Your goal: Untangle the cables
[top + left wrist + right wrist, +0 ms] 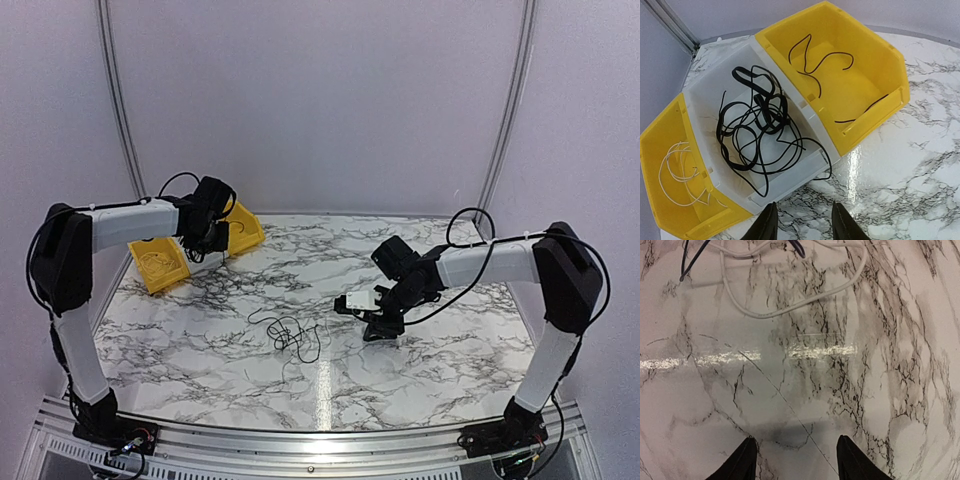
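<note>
Thin black cables [290, 335] are seen in a loose tangle on the marble table [450, 370], roughly midway between its left and right edges and somewhat nearer the front edge. The right gripper [797, 462] is held low over the marble to the right of the tangle, near it but apart. Its fingers [744, 462] are partly open and nothing is gripped. A white cord [790, 307] and a dark cord [690, 265] are shown lying ahead of it.

At the back-left corner, 3 bins are set side by side. A white bin [702, 107] is heaped with black cords [760, 125] and is flanked by 2 yellow ones. The right yellow bin [875, 70] is seen with a few thin black wires [820, 62], and the left yellow bin [660, 150] with a thin white wire [661, 172]. The left gripper [805, 227] is poised above them, jaws parted and empty.
</note>
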`<action>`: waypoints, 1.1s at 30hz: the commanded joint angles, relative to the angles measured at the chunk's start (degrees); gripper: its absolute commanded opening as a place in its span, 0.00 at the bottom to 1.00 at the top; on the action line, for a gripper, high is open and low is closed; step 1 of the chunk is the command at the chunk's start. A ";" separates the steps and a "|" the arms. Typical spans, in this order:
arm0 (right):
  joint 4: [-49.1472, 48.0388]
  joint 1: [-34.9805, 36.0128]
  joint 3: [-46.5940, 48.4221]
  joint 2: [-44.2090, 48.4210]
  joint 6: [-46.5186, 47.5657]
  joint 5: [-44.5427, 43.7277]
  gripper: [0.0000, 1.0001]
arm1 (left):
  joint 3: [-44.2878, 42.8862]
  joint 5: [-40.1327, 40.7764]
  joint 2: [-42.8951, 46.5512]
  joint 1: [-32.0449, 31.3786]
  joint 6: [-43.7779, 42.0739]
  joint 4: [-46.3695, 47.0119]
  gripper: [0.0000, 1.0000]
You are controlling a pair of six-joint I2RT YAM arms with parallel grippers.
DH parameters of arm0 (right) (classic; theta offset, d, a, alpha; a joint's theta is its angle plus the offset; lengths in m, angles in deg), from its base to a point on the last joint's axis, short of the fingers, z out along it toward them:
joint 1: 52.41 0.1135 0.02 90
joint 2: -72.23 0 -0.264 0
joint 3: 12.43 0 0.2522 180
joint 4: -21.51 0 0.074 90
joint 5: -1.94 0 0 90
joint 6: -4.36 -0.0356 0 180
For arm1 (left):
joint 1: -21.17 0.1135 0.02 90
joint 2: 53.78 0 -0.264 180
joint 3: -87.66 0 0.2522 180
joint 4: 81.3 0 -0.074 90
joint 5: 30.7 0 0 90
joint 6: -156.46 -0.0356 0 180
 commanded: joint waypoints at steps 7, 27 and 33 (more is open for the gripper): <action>0.27 0.63 2.11 -0.63 -0.41 0.96 0.55 | -2.42 3.51 -3.69 0.44 -2.14 -1.72 0.37; 0.52 1.24 2.26 -1.42 -0.24 1.23 0.55 | -11.98 -0.43 -18.56 1.12 9.29 -0.34 0.30; 0.53 1.19 2.17 -1.65 -0.11 1.24 0.55 | -12.16 -0.57 -18.74 2.15 8.61 -0.26 0.08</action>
